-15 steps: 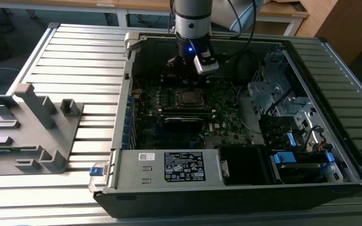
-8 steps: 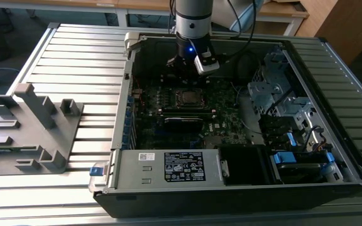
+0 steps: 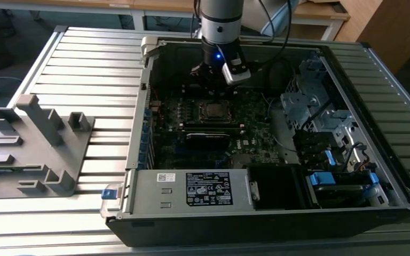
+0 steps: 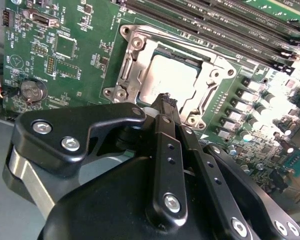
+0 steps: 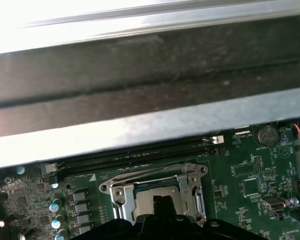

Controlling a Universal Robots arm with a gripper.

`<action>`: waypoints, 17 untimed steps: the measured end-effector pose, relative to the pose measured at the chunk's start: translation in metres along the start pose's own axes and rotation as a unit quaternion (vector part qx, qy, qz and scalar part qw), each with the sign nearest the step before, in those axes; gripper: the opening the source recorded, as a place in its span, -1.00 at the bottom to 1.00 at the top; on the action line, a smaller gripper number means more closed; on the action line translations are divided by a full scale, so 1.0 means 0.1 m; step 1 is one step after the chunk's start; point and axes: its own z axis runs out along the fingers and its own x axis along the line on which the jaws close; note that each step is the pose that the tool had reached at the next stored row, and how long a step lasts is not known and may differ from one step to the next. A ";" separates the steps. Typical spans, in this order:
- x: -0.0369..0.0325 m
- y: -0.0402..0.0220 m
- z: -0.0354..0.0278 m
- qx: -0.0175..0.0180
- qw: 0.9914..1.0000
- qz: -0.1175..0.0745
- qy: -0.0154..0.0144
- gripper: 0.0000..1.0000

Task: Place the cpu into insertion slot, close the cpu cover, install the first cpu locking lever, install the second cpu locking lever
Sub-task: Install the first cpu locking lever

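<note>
Open computer case on a slatted metal table (image 3: 84, 58), read from near to far. Nearest stands the grey power-supply box with a white label (image 3: 190, 189), and on the table at the exterior view's left a grey plastic fixture of upright blocks (image 3: 34, 144). Beyond the box lies the green motherboard (image 3: 251, 141), with a long black rectangular card (image 3: 209, 140) across it. Just beyond the card sits the insertion slot (image 3: 214, 110), a small square socket with a thin silvery rim. The cpu (image 4: 167, 80), a small flat square chip with a dull silver-grey face, lies level inside the slot. Its face shows through the window of the cpu cover (image 4: 132, 70), a thin square silvery metal frame that appears to lie flat upon it. Placement and cover closing thus look complete, and the step in hand is judged to be a locking lever. Whether either lever is latched cannot be told. Such a step calls for fine alignment on a thin wire close beside the chip. Farthest, the black gripper (image 4: 165, 100) hangs just above the socket's edge with its fingers drawn together and nothing seen between them
</note>
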 end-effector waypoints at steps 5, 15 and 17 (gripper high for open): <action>-0.006 -0.015 0.001 0.000 1.000 0.000 0.000 -0.79; -0.027 -0.142 0.006 0.000 1.000 -0.001 0.000 -0.79; -0.030 -0.160 0.007 -0.001 1.000 -0.001 0.000 -0.79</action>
